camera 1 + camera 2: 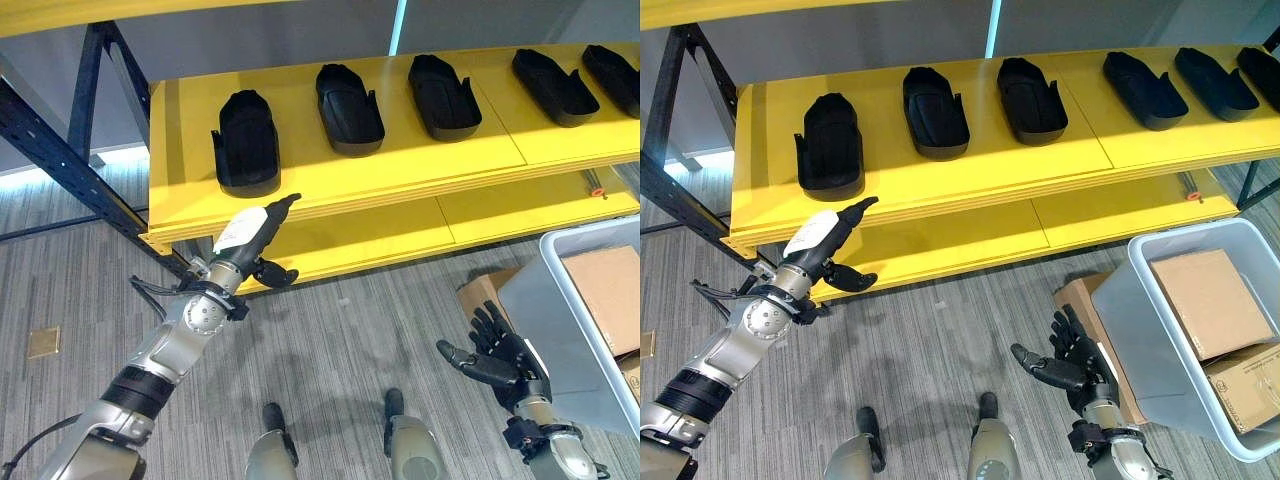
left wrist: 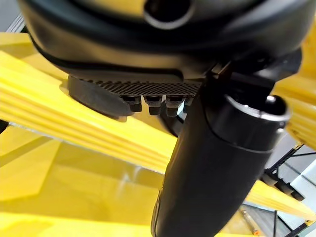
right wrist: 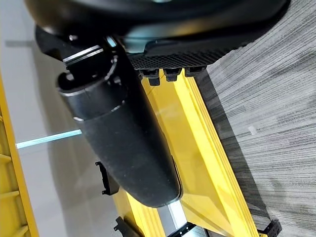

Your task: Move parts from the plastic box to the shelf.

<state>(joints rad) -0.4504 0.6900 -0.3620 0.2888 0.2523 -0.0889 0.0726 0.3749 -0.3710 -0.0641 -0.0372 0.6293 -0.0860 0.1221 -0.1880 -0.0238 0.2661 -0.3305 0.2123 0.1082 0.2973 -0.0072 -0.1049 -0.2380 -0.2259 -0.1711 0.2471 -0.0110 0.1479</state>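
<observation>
— Where are the parts?
— Black moulded parts point(image 1: 247, 140) lie along the yellow shelf point(image 1: 400, 170).
— The hands?
— Left hand point(image 1: 252, 236), fingers straight, empty, near its edge; right hand point(image 1: 497, 352) spread beside the plastic box point(image 1: 545, 320).

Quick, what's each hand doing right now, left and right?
Left hand: open, fingers straight, holding nothing, at the shelf edge.
Right hand: open, fingers spread, holding nothing.
</observation>
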